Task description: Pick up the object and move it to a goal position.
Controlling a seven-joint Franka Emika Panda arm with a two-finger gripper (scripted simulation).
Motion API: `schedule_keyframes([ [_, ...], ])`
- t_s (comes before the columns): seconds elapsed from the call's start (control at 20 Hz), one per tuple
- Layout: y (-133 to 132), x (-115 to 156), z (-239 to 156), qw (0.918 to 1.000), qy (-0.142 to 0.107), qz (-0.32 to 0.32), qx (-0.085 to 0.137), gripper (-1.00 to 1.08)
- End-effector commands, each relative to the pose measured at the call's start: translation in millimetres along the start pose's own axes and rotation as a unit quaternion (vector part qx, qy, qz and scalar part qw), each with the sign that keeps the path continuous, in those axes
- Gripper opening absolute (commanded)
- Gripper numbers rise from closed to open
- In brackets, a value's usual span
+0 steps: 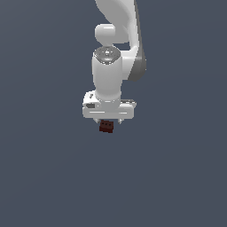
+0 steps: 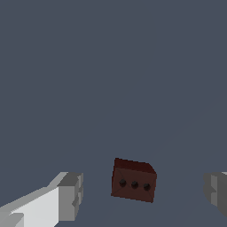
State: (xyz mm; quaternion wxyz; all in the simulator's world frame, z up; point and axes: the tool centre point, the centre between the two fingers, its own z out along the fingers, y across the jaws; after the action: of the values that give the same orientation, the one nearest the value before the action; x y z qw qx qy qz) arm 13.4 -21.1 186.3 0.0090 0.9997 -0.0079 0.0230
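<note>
The object (image 1: 106, 127) is a tiny dark reddish-brown block, seen in the exterior view just under the white hand of the arm. The wrist view shows the object (image 2: 133, 180) with three small dark dots on one face, lying between the two fingers with wide gaps on both sides. One grey fingertip (image 2: 71, 195) and the other fingertip (image 2: 216, 193) stand well apart from it. My gripper (image 2: 142, 195) is open and touches nothing. In the exterior view the gripper (image 1: 107, 121) sits directly above the block, its fingers mostly hidden behind the hand.
A plain dark grey-blue surface (image 1: 44, 177) fills both views. The arm's white links (image 1: 116, 17) rise out of the exterior view's upper edge.
</note>
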Motion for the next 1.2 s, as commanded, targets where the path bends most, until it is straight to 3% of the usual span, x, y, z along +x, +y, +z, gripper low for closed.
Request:
schedule_keyframes([
  [0.0,0.0,0.0,0.0,1.0000,0.000,0.000,0.000,1.00],
  [0.65,19.5,-2.5,-4.3,0.9997,0.004,0.021,-0.009,1.00],
  [1.15,20.4,-6.7,4.1,0.9996,0.002,-0.026,-0.010,1.00],
])
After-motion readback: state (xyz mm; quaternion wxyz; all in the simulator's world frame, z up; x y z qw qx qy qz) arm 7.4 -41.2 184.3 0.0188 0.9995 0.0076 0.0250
